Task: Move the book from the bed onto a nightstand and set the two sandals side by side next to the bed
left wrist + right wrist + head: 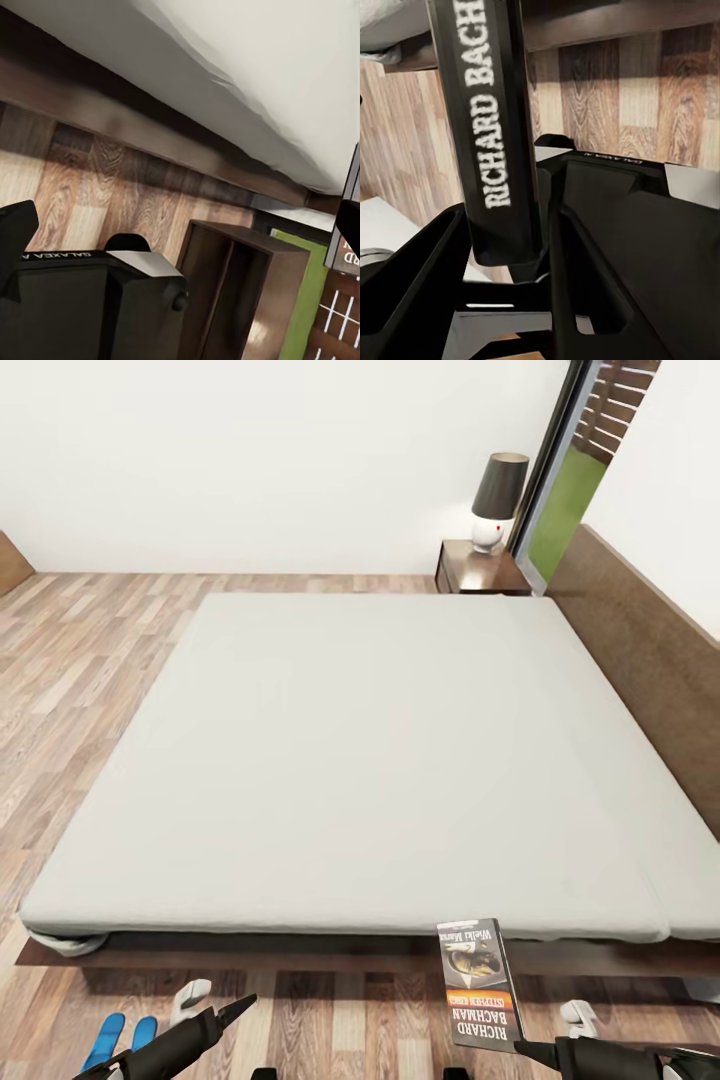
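At the lower left of the head view we see the two blue sandals [118, 1038] lying together on the wood floor [90, 660], just beside the left claw [236, 1009]. That claw carries nothing we can make out, and whether its fingers are apart or together we cannot tell. The sandals look thin, flat and bendy; we judge they are light, and best pinched across the sole edge or the strap, one at a time.

Across the middle of the frame spreads the bed [380, 760], its pale mattress bare.

At the lower right, the book [480, 985] stands upright in front of the bed frame, off the mattress, clamped in the right claw [530, 1050]. In the right wrist view the spine [495, 127] sits between the two dark fingers [416, 277], held at its lower end. We judge it a thick paperback: light, fairly stiff, with a smooth cover that could slip, so a hold near the spine, where it is stiffest, serves well.

At the upper right of the head view, the nightstand [470, 572] stands beside the headboard [650, 650], with a lamp [495, 500] on it, well apart from the book.
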Controlling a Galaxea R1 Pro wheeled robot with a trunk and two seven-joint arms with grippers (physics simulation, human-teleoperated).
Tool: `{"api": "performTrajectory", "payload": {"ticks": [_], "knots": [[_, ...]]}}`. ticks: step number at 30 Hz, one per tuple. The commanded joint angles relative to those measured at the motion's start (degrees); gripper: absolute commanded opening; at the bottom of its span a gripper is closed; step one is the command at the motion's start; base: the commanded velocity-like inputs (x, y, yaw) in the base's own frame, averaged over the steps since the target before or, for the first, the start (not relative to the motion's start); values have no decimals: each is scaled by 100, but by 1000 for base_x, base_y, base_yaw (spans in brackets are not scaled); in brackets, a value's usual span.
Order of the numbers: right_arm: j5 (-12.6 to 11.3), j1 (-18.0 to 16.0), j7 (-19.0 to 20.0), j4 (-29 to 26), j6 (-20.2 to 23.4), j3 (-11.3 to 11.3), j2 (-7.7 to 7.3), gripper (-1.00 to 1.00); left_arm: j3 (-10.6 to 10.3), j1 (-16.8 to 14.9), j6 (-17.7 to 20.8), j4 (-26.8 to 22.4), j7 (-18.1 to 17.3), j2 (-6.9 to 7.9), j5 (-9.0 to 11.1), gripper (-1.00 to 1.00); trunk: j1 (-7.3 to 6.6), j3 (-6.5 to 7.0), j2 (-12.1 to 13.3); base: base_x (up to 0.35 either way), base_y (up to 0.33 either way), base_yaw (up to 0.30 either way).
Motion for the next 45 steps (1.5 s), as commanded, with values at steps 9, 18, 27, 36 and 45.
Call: {"api": "performTrajectory", "payload": {"ticks": [9,18,27,36,45], "knots": [[-57,-5,-5,3,45,28,-7,-100,40,-1,60,0,-27,-1,-13,100,1,79,-5,0,0,0],[-58,-5,-5,3,44,28,-7,-100,40,-2,60,1,-27,-1,-11,100,1,163,-5,0,0,0],[-58,-5,-5,3,45,28,-7,-100,40,-2,60,2,-27,-1,-11,100,1,246,-5,0,0,0],[-58,-5,-5,3,42,24,-7,-100,40,-2,60,3,-27,-1,-13,100,1,329,-5,0,0,0],[-56,-5,-40,99,48,32,-5,-100,-6,0,14,11,213,-173,-22,100,1,413,-5,0,0,0]]}}
